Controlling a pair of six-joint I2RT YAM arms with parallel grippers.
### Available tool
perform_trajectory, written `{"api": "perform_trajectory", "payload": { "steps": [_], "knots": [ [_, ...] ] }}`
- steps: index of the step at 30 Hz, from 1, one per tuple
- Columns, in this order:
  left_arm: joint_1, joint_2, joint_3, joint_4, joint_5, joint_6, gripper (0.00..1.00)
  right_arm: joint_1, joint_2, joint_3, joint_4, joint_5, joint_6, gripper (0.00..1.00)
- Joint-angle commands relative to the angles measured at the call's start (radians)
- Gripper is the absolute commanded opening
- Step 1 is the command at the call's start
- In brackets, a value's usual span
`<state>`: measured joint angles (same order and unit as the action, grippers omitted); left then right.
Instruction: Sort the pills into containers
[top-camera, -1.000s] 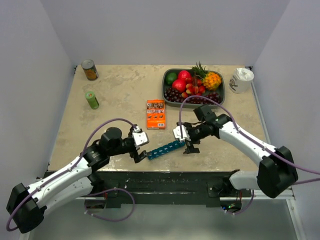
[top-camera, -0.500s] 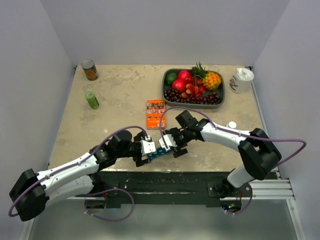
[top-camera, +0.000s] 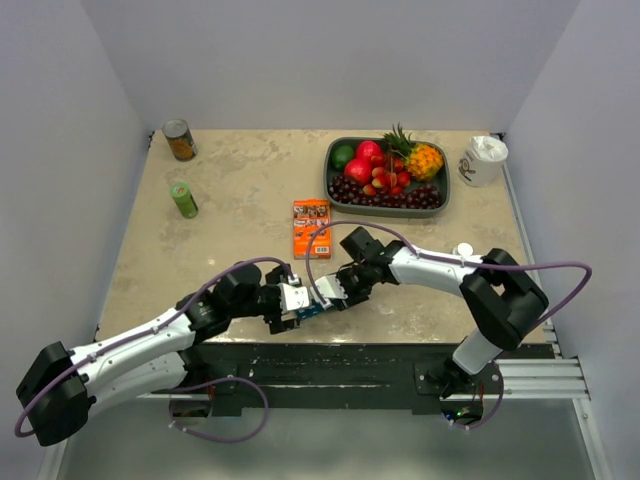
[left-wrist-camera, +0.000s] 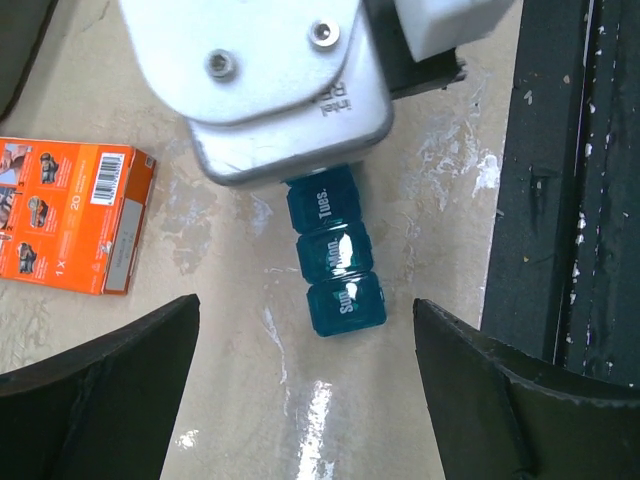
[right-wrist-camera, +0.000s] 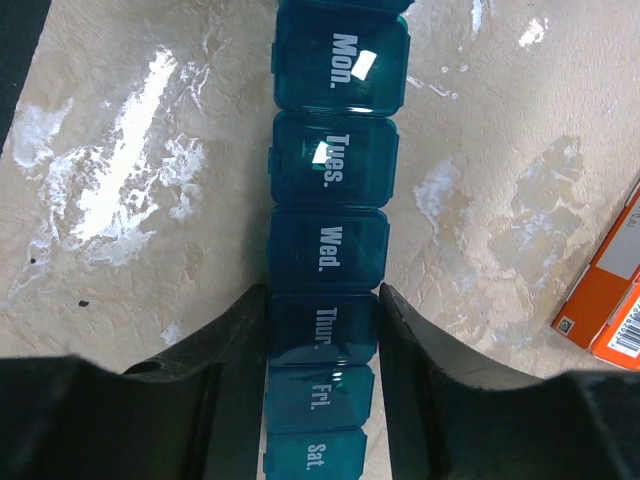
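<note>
Top view, change over one second. The right gripper (top-camera: 335, 291) has travelled toward 9 o'clock along the pill organiser (top-camera: 311, 309), from its 3 o'clock end to its middle. It now flanks the "Thur." lid. The left gripper (top-camera: 287, 306) has lowered a little. The arms now hide most of the strip, and a small white bottle (top-camera: 463, 249) is uncovered.

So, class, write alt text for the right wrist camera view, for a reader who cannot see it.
A teal pill organiser with closed lids marked Mon. to Sat. lies on a beige marbled table, gripped at its Thur. compartment between the two black fingers of the right gripper. An orange box corner shows at the right edge.
</note>
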<state>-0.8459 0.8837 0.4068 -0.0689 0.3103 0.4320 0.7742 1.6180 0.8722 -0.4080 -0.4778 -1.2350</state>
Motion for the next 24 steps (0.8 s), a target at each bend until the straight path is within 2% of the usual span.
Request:
{"api": "perform_trajectory", "payload": {
  "steps": [1, 3, 7, 13, 20, 22, 24],
  "knots": [
    [-0.012, -0.002, -0.011, 0.029, 0.026, 0.033, 0.91, 0.004, 0.008, 0.054, -0.041, -0.001, 0.026, 0.36],
    [-0.016, 0.001, -0.01, 0.037, 0.042, 0.033, 0.91, 0.0, -0.003, 0.066, -0.06, -0.018, 0.057, 0.28],
    [-0.025, 0.011, -0.008, 0.054, 0.073, 0.021, 0.91, -0.001, -0.042, 0.09, -0.08, -0.091, 0.117, 0.23],
    [-0.028, 0.066, 0.021, 0.107, 0.095, -0.018, 0.91, -0.001, -0.079, 0.116, -0.103, -0.16, 0.178, 0.2],
    [-0.03, 0.116, 0.044, 0.106, 0.04, -0.044, 0.9, 0.0, -0.118, 0.114, -0.101, -0.193, 0.193, 0.19],
    [-0.03, 0.124, 0.056, 0.097, 0.007, -0.05, 0.88, -0.001, -0.127, 0.11, -0.095, -0.194, 0.198, 0.19],
    [-0.03, 0.136, 0.066, 0.095, 0.0, -0.052, 0.82, 0.0, -0.135, 0.103, -0.088, -0.191, 0.201, 0.19]
  ]
}}
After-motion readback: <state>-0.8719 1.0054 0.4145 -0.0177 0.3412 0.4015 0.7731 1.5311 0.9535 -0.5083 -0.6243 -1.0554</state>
